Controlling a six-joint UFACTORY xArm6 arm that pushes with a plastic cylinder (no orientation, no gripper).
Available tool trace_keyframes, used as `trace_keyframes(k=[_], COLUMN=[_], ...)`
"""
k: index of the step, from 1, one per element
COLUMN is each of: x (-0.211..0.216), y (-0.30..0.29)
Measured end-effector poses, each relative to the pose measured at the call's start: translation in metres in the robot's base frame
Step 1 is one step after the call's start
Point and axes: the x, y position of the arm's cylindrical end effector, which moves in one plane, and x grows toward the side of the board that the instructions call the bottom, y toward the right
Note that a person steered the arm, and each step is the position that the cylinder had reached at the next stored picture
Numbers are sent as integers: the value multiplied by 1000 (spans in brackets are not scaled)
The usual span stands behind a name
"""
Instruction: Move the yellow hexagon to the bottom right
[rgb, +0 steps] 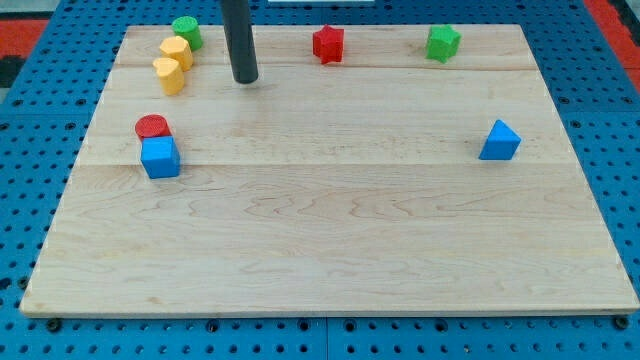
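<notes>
Yellow hexagon (177, 50) sits near the table's (330, 250) top left corner, touching a second yellow block (169, 74) just below and to its left, a heart. A green round block (186, 31) stands just above the hexagon, at its right shoulder. My tip (245, 79) rests on the wood to the view's right of the two yellow blocks, near them but apart; this rig has no fingers, only the dark rod. Farther down the left side a red round block (152, 126) touches the blue cube (160, 157) below it. Along the top edge are a red star (328, 43) and a green block (442, 42). A blue triangular block (500, 141) lies well apart at the right
</notes>
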Motion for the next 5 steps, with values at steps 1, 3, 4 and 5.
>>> trace_keyframes(k=[1,3,4,5], x=[46,-25,-77,-90], y=[-58,-172,-156,-155])
